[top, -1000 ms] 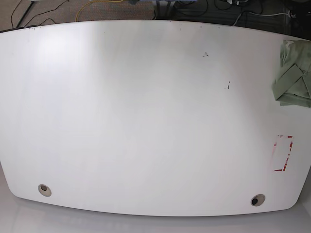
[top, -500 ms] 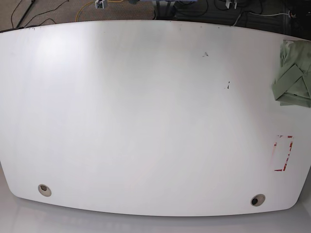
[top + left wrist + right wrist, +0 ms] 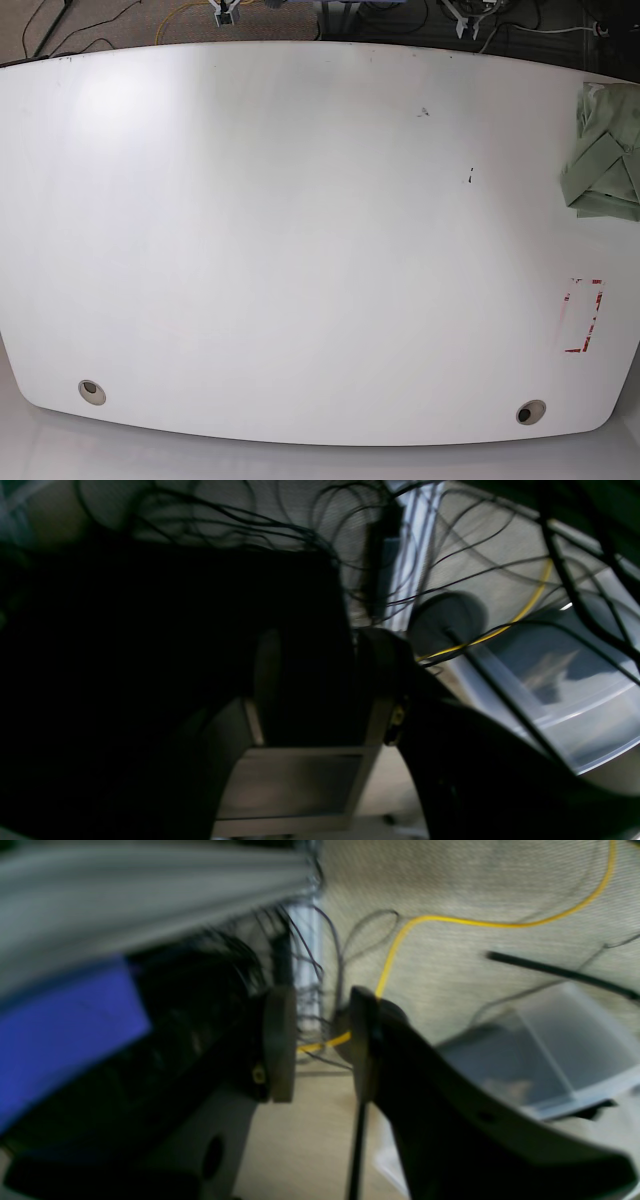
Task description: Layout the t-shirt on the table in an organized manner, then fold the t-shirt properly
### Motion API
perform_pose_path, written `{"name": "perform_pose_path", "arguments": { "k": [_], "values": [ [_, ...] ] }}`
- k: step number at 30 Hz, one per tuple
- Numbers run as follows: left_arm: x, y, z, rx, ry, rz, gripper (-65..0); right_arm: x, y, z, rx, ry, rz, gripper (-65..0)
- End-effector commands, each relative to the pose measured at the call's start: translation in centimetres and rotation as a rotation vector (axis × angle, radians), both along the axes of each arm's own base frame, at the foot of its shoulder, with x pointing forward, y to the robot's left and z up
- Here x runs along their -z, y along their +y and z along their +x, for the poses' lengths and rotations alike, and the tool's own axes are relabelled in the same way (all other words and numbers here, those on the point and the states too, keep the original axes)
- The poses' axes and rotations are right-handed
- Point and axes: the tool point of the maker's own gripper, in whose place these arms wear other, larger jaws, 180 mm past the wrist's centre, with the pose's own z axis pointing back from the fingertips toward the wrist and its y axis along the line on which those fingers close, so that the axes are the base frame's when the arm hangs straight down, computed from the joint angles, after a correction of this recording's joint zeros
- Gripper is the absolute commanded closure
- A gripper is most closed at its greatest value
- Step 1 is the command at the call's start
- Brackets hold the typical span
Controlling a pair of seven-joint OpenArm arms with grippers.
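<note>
The base view takes in the whole white table [image 3: 300, 240] from above, and only there does the t-shirt [image 3: 603, 150] appear: a crumpled pale green heap at the table's far right edge, partly cut off by the frame, its long axis running roughly from the far side toward the near side. Which way its neck or hem points cannot be told from the bunched folds. At the top edge of that view two small gripper tips just show, the right gripper [image 3: 224, 13] and the left gripper [image 3: 467, 22], both beyond the table's far rim; the shirt lies well apart from either, off to the side of the left one and nearer the viewer. The wrist views show neither shirt nor tabletop. The right wrist view shows its gripper [image 3: 320, 1045] with the two jaws parted by a narrow gap and nothing between them; past them lie a yellow cable [image 3: 480, 922] on carpet and a clear plastic bin [image 3: 555, 1060]. The left wrist view is very dark: its gripper [image 3: 350, 690] has jaws standing apart with nothing seen between them, against tangled black wires [image 3: 250, 525], the yellow cable [image 3: 520, 615] and the bin [image 3: 575, 700].
</note>
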Motion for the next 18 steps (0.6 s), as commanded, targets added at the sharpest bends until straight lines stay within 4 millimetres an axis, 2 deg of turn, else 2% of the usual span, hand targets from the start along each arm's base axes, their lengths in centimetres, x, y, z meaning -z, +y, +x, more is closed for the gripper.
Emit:
{"name": "perform_pose_path", "arguments": {
  "k": [1,18],
  "values": [
    [-0.05,0.75,-0.74,0.015,0.026,0.03,-23.3,0.08,0.57,-0.13,-0.004,0.0,-0.007,-17.3],
    [-0.04,0.85,-0.49,0.012,0.016,0.036,-23.5,0.22,0.81,0.54,-0.003,-0.009,-0.019,-17.3]
  ]
}}
